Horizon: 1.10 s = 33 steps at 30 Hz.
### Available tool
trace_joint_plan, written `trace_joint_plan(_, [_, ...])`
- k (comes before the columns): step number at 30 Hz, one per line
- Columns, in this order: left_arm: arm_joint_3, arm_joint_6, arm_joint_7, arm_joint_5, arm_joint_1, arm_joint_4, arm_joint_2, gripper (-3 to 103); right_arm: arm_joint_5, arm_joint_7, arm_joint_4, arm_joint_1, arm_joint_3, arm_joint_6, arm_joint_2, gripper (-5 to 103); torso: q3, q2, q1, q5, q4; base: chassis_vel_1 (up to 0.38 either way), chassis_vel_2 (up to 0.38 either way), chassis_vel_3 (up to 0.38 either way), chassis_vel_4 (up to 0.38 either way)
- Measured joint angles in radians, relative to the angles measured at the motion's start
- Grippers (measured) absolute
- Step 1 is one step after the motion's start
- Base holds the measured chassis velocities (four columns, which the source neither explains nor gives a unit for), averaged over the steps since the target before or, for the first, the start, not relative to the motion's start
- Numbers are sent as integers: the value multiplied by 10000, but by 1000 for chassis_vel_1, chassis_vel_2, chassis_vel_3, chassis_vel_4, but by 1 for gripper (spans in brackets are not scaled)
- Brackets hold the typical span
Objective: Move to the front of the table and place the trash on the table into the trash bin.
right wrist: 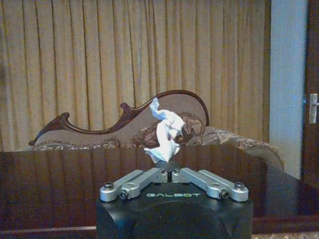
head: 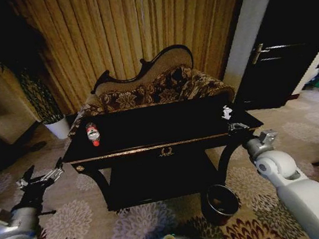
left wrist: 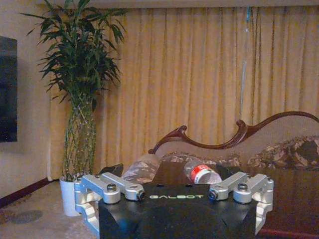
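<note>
Two claws flank our black tabletop (head: 149, 134): the right claw (right wrist: 171, 173) is closed on a crumpled paper scrap (right wrist: 164, 133) at the right edge, the left claw (head: 40, 179) spread wide, empty. Thin paper may slip before reaching the black trash bin (head: 220, 203) below; the bottle (head: 93, 134) lies on the tabletop's left.

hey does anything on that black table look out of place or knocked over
Yes. A plastic bottle lies on its side near the table's left end, and a crumpled paper scrap stands up at the right end, pinched in the right gripper. The left gripper hangs open beside the table.
</note>
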Motion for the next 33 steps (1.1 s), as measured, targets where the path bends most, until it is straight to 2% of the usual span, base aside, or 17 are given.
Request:
trace_joint_plan(19, [-4,-114,9,-36,42,-38,-49,100,-169,-36,63,-383,85,107,220,0,0,1,0,0,0,104,-104,-106,108])
trace_joint_plan(25, [-10,-351,18,-56,62,-33,-85,100,-303,-61,-23,-511,42,192,394,0,-1,1,0,0,-1,106,-109,-102,120])
trace_joint_plan(33, [-9,-473,30,-70,99,-49,-196,100,-672,-633,-1224,-737,-356,264,864,0,0,2,-1,0,1,34,-41,-27,39])
